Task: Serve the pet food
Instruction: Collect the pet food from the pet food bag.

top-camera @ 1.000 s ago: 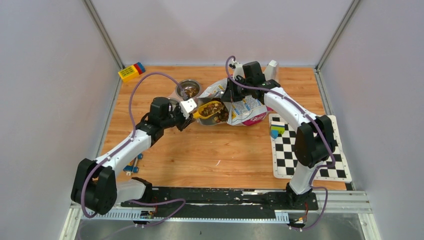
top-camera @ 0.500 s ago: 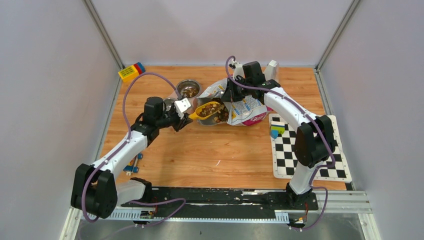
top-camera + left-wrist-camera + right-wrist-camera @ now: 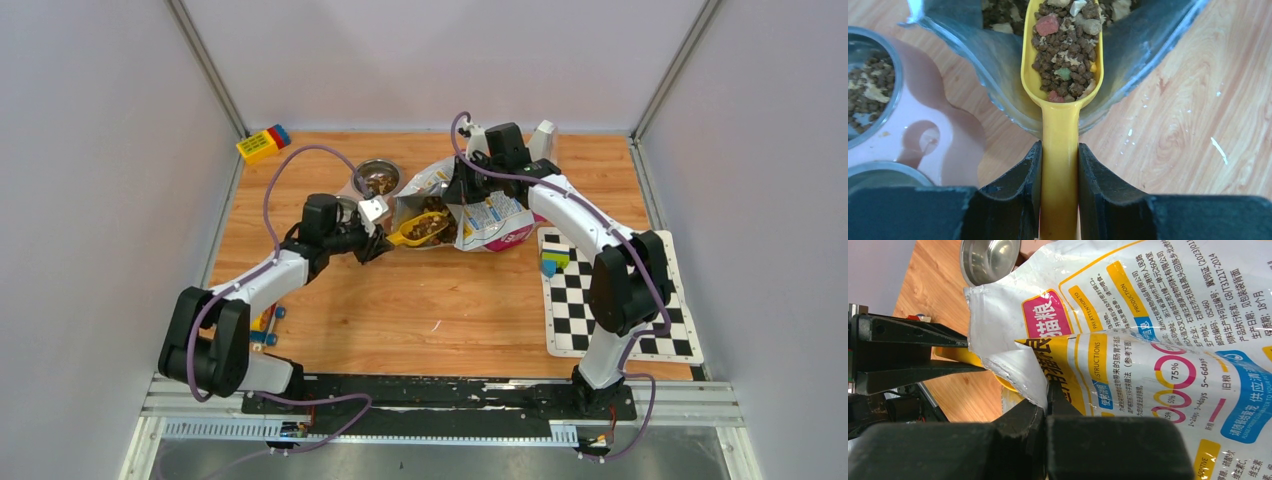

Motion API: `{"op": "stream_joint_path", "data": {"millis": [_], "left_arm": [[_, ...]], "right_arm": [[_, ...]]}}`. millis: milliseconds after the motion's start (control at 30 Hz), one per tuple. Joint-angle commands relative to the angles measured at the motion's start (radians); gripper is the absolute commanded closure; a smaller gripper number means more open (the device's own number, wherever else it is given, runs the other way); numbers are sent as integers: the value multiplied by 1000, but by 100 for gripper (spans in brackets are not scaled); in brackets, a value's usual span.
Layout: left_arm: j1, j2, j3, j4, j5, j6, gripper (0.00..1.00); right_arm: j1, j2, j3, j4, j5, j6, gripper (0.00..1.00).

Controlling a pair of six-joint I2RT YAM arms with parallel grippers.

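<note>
The left gripper (image 3: 1060, 155) clamps the scoop (image 3: 1060, 120) by its handle. The kibble (image 3: 1068, 65) heaped in it sits inside the bag (image 3: 1158, 305) mouth, near the table's (image 3: 400, 300) middle. The right gripper (image 3: 1048, 395) pinches the bag's rim. The kibble looks loose, light and easily spilled, so it is best carried level in the scoop.

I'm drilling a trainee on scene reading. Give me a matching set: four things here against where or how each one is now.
1 scoop
2 bag
3 far bowl
4 toy block

A at the far-left table corner
B edge pinched by right fingers
C steel, set in pink stand
D full of kibble, gripped by left fingers

Pairs: 1-D, 2-B, 3-C, 4-A
</note>
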Motion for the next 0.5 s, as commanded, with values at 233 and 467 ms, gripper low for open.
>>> {"op": "stream_joint_path", "data": {"millis": [233,467], "left_arm": [[-3,1,78,85,9,-63,100],[5,32,119,69,-48,-83,100]], "right_arm": [[-3,-33,52,-20,-42,-1,100],[-3,-36,52,-23,-33,-5,100]]}}
